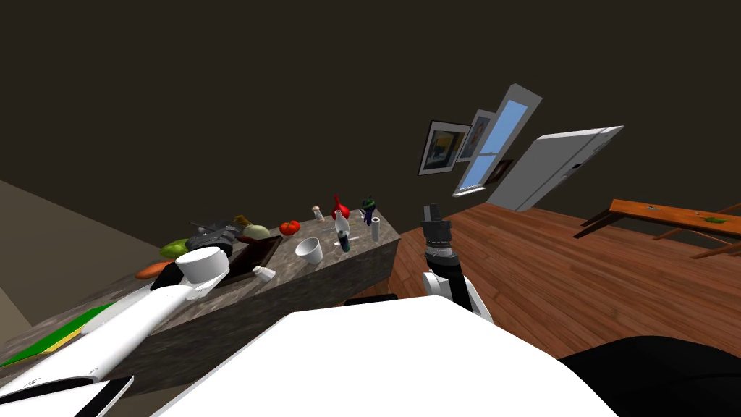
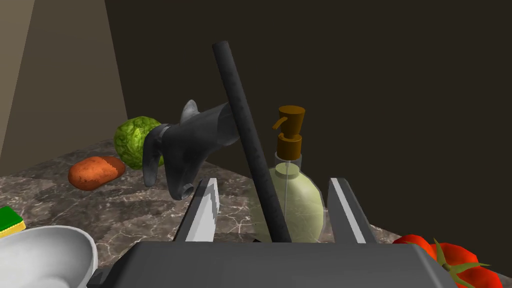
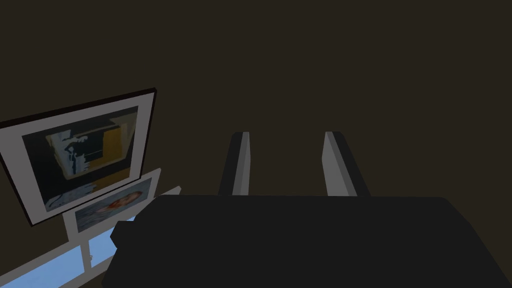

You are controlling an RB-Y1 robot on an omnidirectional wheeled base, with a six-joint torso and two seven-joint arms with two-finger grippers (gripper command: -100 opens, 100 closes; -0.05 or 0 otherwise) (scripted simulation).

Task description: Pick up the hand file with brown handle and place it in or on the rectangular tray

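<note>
One dark file (image 2: pixel 240 110). One brown rectangular tray (image 1: pixel 255 253). Around them, one green lettuce (image 2: pixel 132 140), one orange potato (image 2: pixel 95 172), one red tomato (image 2: pixel 450 260) and one soap bottle (image 2: pixel 290 200) with a brown pump. Also one dark grey tool (image 2: pixel 190 145), one white bowl (image 2: pixel 40 255) and one green and yellow sponge (image 2: pixel 10 220). Farther along, one red bottle (image 1: pixel 340 208).

Left hand (image 2: pixel 275 182) wide open over the tabletop (image 2: pixel 125 215), near the tray in the head view. File standing tilted between the two fingers (image 2: pixel 207 200), with a gap on each side, touching neither. Handle end hidden behind the hand's dark box. Right hand (image 3: pixel 286 135) up in the air past the end of the tabletop, fingers apart, holding nothing.

Tabletop of grey-brown stone with pale lines. Dark walls all around. Brown wood floor (image 1: pixel 550 268). Three pictures (image 1: pixel 443 147) and one window (image 1: pixel 492 145) on the far wall. One wooden table (image 1: pixel 673 213) off to the right.
</note>
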